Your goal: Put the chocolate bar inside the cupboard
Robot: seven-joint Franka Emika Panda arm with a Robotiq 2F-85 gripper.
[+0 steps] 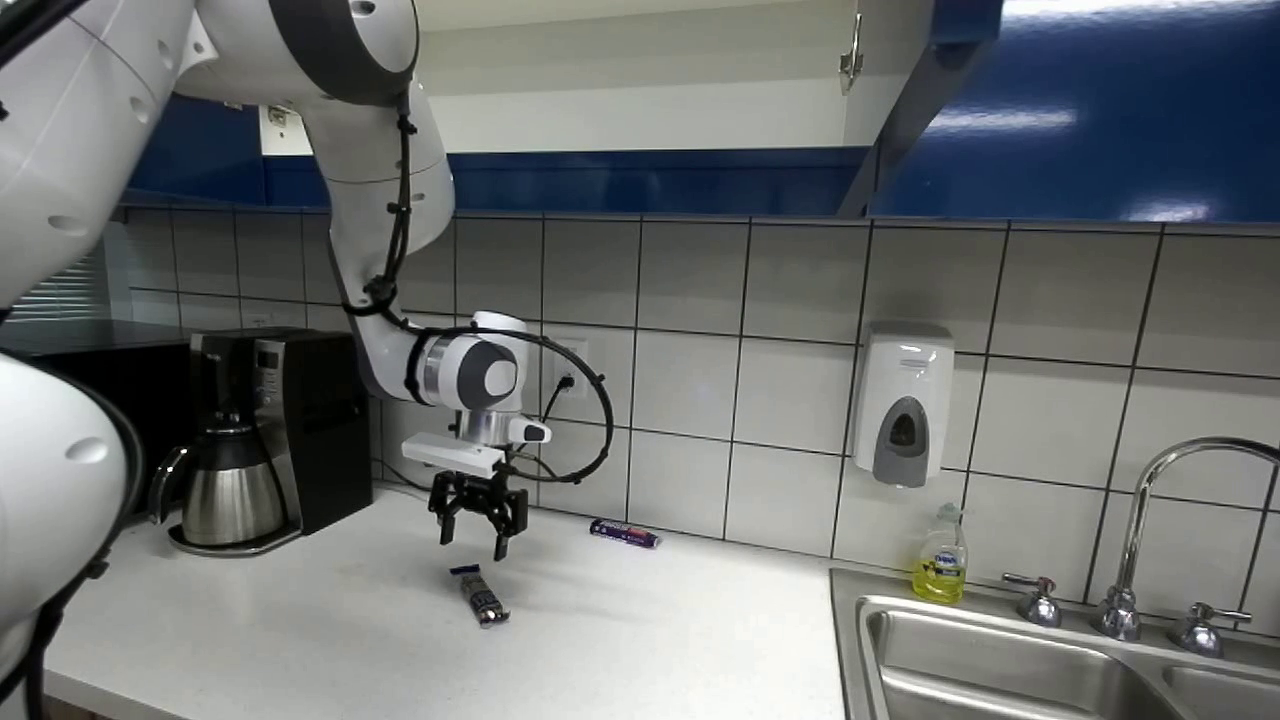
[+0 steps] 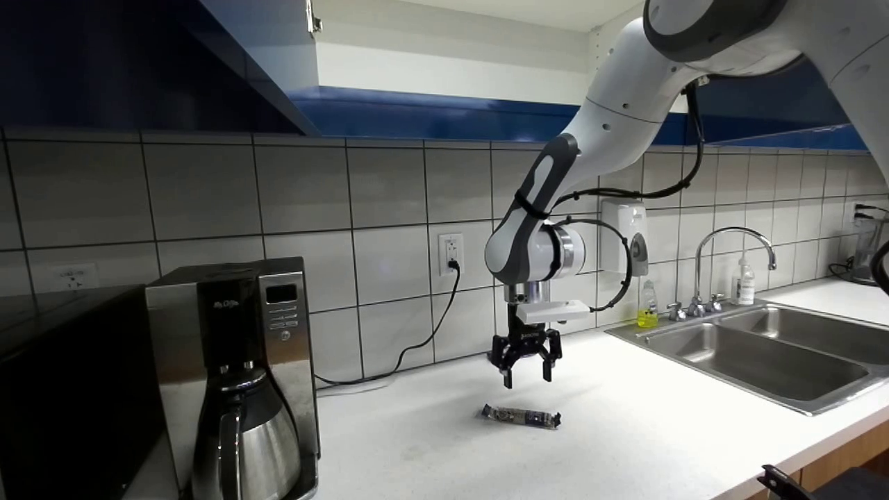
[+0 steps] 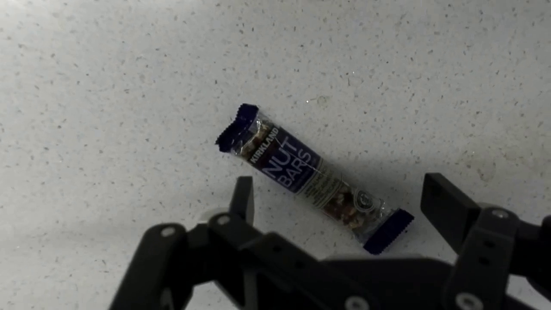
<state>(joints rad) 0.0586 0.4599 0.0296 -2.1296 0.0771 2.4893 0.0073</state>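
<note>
The nut bar (image 3: 312, 177), slim, wrapped, partly see-through with dark blue ends, lies flat, print up, aslant to the back edge of the counter (image 1: 680, 640) and apart from it. Above that edge the glossy blue cupboard (image 1: 640, 118) stands open, white inside.

In an exterior view the cupboard (image 1: 650, 115) is cropped at 12 o'clock, the sink (image 1: 1000, 650) at 4; the arm (image 1: 380, 170) hides some cupboard at 10. In an exterior view a dark thing (image 2: 851, 486) at 4 is too cropped to name. In the wrist view the pincer (image 3: 338, 191) is cropped at 6; fine print on the bar (image 3: 316, 178) blurs.
</note>
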